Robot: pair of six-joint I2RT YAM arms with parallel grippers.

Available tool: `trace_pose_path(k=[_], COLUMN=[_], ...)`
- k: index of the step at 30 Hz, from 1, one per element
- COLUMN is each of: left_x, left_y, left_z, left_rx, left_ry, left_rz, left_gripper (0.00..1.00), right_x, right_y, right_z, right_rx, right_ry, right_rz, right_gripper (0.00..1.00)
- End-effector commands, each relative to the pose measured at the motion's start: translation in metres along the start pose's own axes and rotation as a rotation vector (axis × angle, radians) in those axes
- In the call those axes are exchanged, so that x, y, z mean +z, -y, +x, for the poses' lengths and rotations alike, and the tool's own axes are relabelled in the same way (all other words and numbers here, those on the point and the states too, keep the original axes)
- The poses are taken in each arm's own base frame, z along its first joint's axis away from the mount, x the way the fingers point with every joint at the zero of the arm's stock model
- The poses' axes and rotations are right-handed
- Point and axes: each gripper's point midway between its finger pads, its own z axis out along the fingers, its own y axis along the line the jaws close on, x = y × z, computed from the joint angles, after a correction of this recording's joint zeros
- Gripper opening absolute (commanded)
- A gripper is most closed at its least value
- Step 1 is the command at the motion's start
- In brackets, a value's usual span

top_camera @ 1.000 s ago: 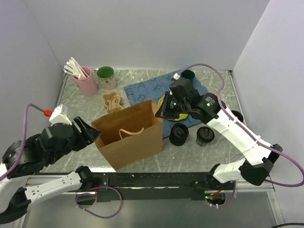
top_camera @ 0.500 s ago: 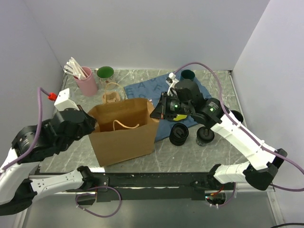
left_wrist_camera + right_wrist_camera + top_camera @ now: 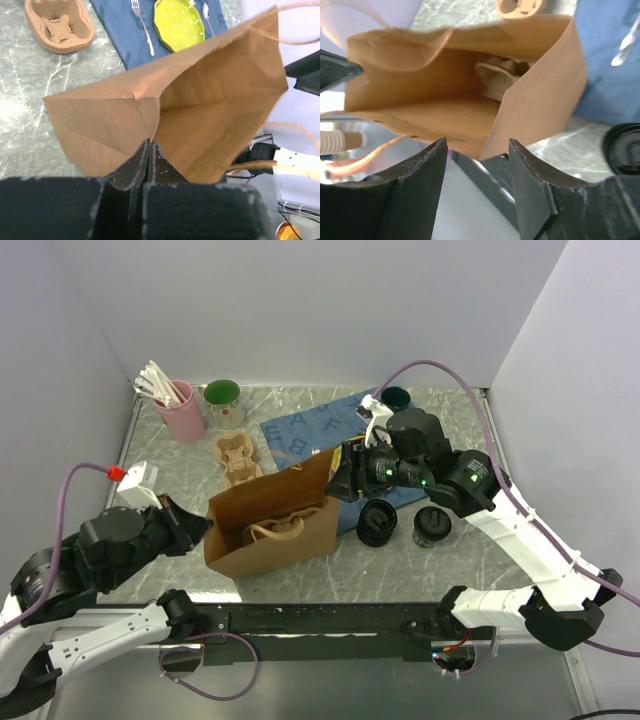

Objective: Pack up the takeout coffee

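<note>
The two takeout cups (image 3: 377, 523) sit unpacked on the desk (image 3: 400, 562), just right of the paper bag (image 3: 270, 530). The left end effector (image 3: 148, 146) is clamped on the bag's rim, probably to steady its mouth. The right end effector (image 3: 477, 145) has its fingers apart at the opposite rim.

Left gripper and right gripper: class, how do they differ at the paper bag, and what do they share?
The left gripper is shut, pinching the paper bag's rim; the right gripper is open, gripping nothing. Seen from above, the left gripper is at the bag's left end, the right gripper at its right. Both are black and face the bag's opening.
</note>
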Motion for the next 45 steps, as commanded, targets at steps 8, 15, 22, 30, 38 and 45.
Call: trace_pose_path(k=[8,15,22,30,38,45], left_x=[-0.008,-0.007,-0.005,-0.005,-0.018,-0.015], left_y=[0.000,-0.001,-0.001,-0.003,-0.004,-0.008], left_z=[-0.006,-0.020,-0.025,-0.040,-0.017,-0.003], left_rx=[0.036,0.056,0.085,0.085,-0.029,0.010], left_ry=[0.027,0.083,0.088,0.119,-0.043,-0.098], left_rz=[0.032,0.009,-0.019,-0.097,-0.154,-0.151], left_gripper=[0.01,0.01,0.01,0.09,0.47,0.61], right_x=[-0.007,0.014,0.024,0.027,0.004,0.003], right_y=[0.005,0.007,0.038,0.030,0.022,0.022], right_z=[-0.027,-0.038,-0.053,-0.051,-0.037,-0.030], right_rx=[-0.136,-0.155,-0.157,-0.152,-0.023,-0.002], right_ry=[0.017,-0.007,-0.029,-0.004,0.126,0.115], right_rz=[0.085,0.109,0.314,0.264,0.210,0.216], right_gripper=[0.61,0.61,0.51,0.00,0.00,0.00])
